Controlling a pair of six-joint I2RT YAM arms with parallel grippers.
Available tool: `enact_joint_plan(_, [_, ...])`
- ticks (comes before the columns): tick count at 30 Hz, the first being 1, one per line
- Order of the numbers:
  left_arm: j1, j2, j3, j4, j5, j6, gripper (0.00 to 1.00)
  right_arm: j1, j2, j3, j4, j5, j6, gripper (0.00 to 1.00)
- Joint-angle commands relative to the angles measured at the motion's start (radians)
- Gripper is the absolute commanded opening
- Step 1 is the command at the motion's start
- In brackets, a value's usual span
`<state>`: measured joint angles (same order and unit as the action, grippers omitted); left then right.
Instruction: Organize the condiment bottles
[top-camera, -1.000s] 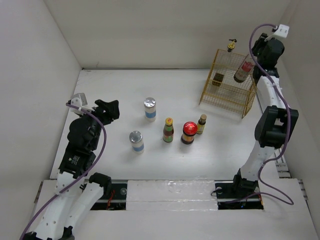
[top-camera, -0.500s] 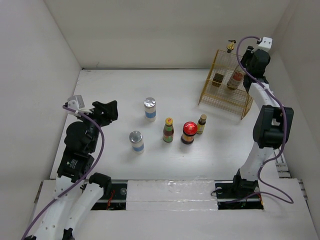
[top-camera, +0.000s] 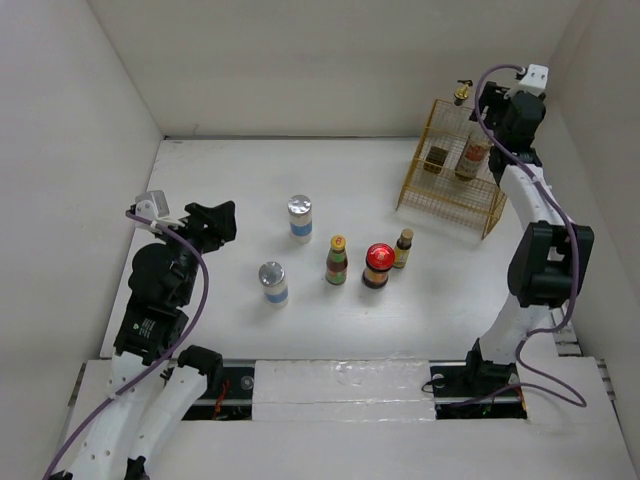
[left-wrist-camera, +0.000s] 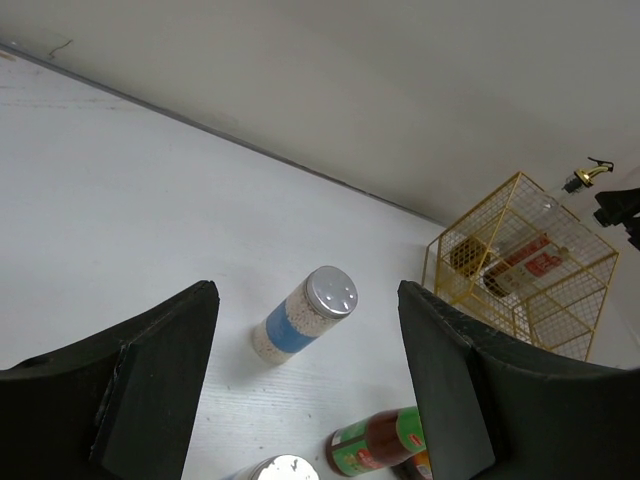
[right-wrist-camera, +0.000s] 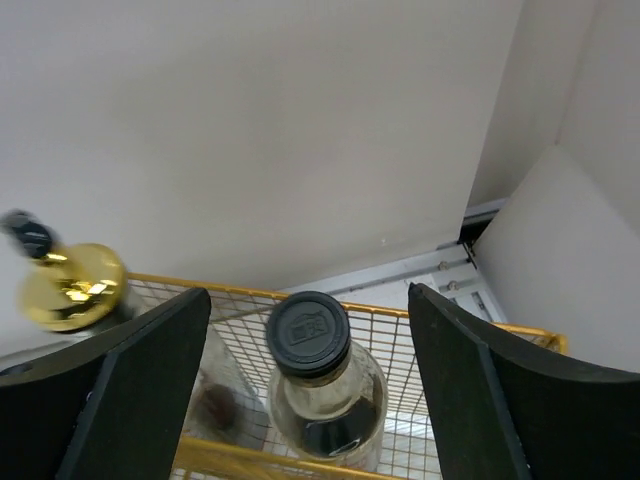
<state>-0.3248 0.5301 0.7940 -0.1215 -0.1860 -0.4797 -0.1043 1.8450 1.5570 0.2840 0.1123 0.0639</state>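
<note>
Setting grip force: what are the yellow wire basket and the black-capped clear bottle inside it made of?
The yellow wire basket looks like coated metal wire, given its open grid. The black-capped bottle seems clear glass or plastic; its embossed cap looks matte plastic.

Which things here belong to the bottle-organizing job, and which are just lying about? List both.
Job:
far shaker
near shaker
yellow-capped sauce bottle
red-lidded jar
brown-capped bottle
black-capped bottle
gold-spout bottle
yellow wire basket, which holds bottles

Just there:
nothing
</note>
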Motion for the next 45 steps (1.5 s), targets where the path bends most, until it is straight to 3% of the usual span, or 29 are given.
enact_joint_plan(1, [0.004,-0.007,0.008,0.051,0.014,0.012,0.68,0.025,-0.137,0.060,-0.020,-0.017,0.001,0.86])
enact_joint_plan(4, [0.004,0.004,0.008,0.051,0.014,0.012,0.68,0.067,-0.248,-0.018,-0.032,-0.069,0.046,0.88])
enact_joint_plan(7, [0.004,0.004,0.008,0.051,0.014,0.012,0.68,0.103,-0.374,-0.176,-0.016,-0.204,0.174,0.66])
enact_joint_plan(8, [0.004,0.013,0.008,0.051,0.014,0.012,0.68,0.157,-0.400,-0.228,0.024,-0.299,0.197,0.37])
enact_joint_plan(10, [0.004,0.022,0.008,0.051,0.014,0.012,0.66,0.239,-0.437,-0.345,0.078,-0.354,0.211,0.18])
enact_joint_plan(12, [0.004,0.031,0.008,0.051,0.025,0.012,0.60,0.388,-0.437,-0.360,0.055,-0.385,0.177,0.05])
enact_joint_plan(15, [0.004,0.042,0.008,0.051,0.025,0.012,0.51,0.568,-0.415,-0.348,-0.060,-0.344,0.087,0.02])
enact_joint_plan(17, [0.004,0.042,0.008,0.051,0.025,0.012,0.43,0.636,-0.415,-0.362,-0.107,-0.304,0.041,0.11])
enact_joint_plan(18, [0.004,0.042,0.008,0.051,0.025,0.012,0.39,0.661,-0.432,-0.374,-0.118,-0.272,0.040,0.21])
enact_joint_plan(19, [0.004,0.042,0.008,0.051,0.025,0.012,0.37,0.692,-0.446,-0.406,-0.130,-0.272,0.027,0.47])
enact_joint_plan(20, [0.004,0.042,0.008,0.051,0.025,0.012,0.34,0.692,-0.482,-0.429,-0.141,-0.272,0.027,0.58])
enact_joint_plan(23, [0.004,0.051,0.008,0.051,0.025,0.012,0.33,0.719,-0.571,-0.536,-0.141,-0.310,0.027,0.83])
enact_joint_plan(26, [0.004,0.063,0.008,0.051,0.025,0.012,0.33,0.770,-0.586,-0.569,-0.192,-0.364,0.017,0.93])
enact_joint_plan(32, [0.004,0.064,0.008,0.051,0.034,0.012,0.59,0.879,-0.575,-0.589,-0.255,-0.321,-0.012,0.94])
enact_joint_plan(36, [0.004,0.054,0.008,0.051,0.034,0.012,0.62,0.899,-0.564,-0.609,-0.255,-0.330,-0.012,0.92])
enact_joint_plan(45, [0.004,0.045,0.008,0.051,0.043,0.012,0.64,0.908,-0.524,-0.669,-0.195,-0.165,0.034,0.86])
